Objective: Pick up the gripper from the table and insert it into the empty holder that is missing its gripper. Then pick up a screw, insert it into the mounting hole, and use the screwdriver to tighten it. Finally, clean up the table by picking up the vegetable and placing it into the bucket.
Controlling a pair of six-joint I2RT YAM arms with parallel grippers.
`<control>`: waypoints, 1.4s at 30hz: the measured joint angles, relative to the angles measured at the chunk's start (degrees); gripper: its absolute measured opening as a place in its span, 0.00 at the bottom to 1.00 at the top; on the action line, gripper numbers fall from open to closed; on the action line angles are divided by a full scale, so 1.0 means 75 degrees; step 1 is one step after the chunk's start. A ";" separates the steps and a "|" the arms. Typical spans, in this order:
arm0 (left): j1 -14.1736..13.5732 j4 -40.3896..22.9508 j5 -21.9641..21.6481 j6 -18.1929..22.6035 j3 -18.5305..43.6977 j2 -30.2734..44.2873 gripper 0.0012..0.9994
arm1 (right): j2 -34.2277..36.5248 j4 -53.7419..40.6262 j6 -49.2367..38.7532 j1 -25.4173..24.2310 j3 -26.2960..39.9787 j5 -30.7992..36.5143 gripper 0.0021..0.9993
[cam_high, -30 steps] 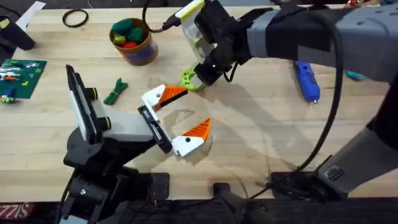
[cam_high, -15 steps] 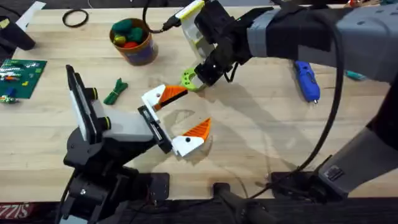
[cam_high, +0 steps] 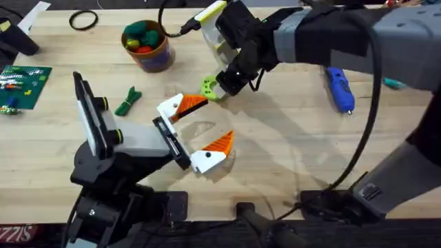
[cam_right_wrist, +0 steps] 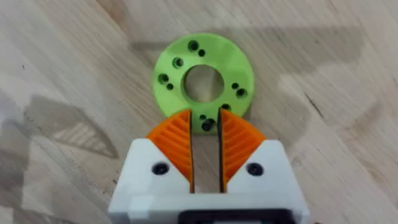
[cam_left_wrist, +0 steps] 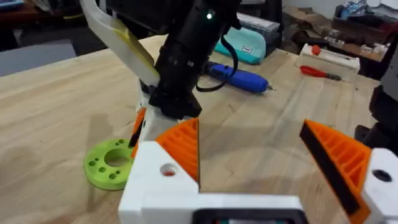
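My right gripper [cam_high: 222, 85] reaches across to a bright green ring [cam_right_wrist: 202, 81] with small holes. Its orange pads [cam_right_wrist: 174, 146] stand a narrow slit apart, with nothing pinched between them, at the ring's near rim. My left gripper [cam_high: 207, 124] hovers open and empty just short of the ring [cam_left_wrist: 112, 163]. The blue screwdriver [cam_high: 340, 89] lies on the table [cam_high: 289, 145] to the right. The dark green vegetable [cam_high: 127, 101] lies just beyond the left arm. The bucket [cam_high: 155, 58] stands at the back left. The gripper finger already sits in its holder on my left gripper.
Toy items fill the bucket. A green circuit board [cam_high: 24, 83] lies at the left edge and a black cable loop [cam_high: 83, 20] at the back left. A teal box [cam_left_wrist: 249, 45] and a red-handled tool [cam_left_wrist: 320, 71] sit beyond the screwdriver [cam_left_wrist: 239, 76].
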 joint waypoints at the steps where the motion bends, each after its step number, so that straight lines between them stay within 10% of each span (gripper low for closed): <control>1: 0.0000 0.0000 -0.0002 0.0000 0.0000 0.0000 0.99 | 0.0000 0.0001 -0.0014 0.0000 0.0000 0.0000 0.18; 5: 0.0000 0.0000 -0.0002 0.0000 0.0000 0.0000 0.99 | 0.0000 -0.0055 -0.0002 0.0000 0.0000 0.0002 0.00; 26: 0.0000 0.0000 -0.0002 0.0000 0.0000 0.0000 0.99 | -0.0001 -0.0365 0.0000 0.0000 0.0157 0.0002 0.00; 42: 0.0000 0.0000 -0.0002 0.0000 0.0000 0.0000 0.99 | -0.0286 -0.2543 0.0000 0.0000 0.2505 -0.0010 0.00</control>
